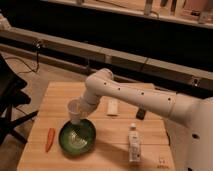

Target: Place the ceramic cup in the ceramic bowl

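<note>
Arm (135,97) bends down-left; gripper (80,114), clamped on the cup (75,110), hangs at the bowl's (77,137) far rim.

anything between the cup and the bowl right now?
Nothing visible. The gripper has the ceramic cup just above the far-left rim of the ceramic bowl; the bowl's inside looks empty. The carrot lies apart, left of it.

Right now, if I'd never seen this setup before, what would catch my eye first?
The big white robot arm sweeping in from the right across the wooden table, its gripper down at the ceramic cup, right over the far rim of the ceramic bowl near the table's front left. Next, the orange carrot lying left of the bowl, and the small bottle to its right.
</note>
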Action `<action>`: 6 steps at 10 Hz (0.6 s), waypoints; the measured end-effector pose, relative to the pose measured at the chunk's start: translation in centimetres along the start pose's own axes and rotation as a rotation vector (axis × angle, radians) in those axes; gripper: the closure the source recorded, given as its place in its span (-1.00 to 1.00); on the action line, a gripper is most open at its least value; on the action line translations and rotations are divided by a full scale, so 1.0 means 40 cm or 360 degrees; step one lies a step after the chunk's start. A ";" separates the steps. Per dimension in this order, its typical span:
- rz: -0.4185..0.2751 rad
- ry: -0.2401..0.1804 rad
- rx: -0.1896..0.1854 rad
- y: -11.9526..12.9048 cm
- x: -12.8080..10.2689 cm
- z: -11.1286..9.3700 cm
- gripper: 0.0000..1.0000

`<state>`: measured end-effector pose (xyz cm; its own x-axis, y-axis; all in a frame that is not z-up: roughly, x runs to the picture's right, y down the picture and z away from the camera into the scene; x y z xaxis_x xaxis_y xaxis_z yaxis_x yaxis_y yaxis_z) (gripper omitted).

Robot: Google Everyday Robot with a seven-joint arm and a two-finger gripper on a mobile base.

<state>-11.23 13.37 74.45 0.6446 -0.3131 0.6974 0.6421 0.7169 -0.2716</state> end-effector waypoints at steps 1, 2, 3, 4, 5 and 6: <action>-0.0002 0.0000 0.0000 0.001 0.000 -0.001 0.98; -0.0006 -0.0001 -0.0002 0.003 0.000 -0.001 0.98; -0.0011 -0.0002 -0.0005 0.004 -0.001 -0.001 0.97; -0.0017 -0.0003 -0.0008 0.007 -0.002 -0.001 0.87; -0.0021 -0.0004 -0.0009 0.009 -0.004 -0.002 0.69; -0.0026 -0.0005 -0.0011 0.011 -0.005 -0.001 0.51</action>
<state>-11.05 13.72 74.16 0.6326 -0.3231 0.7039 0.6556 0.7073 -0.2645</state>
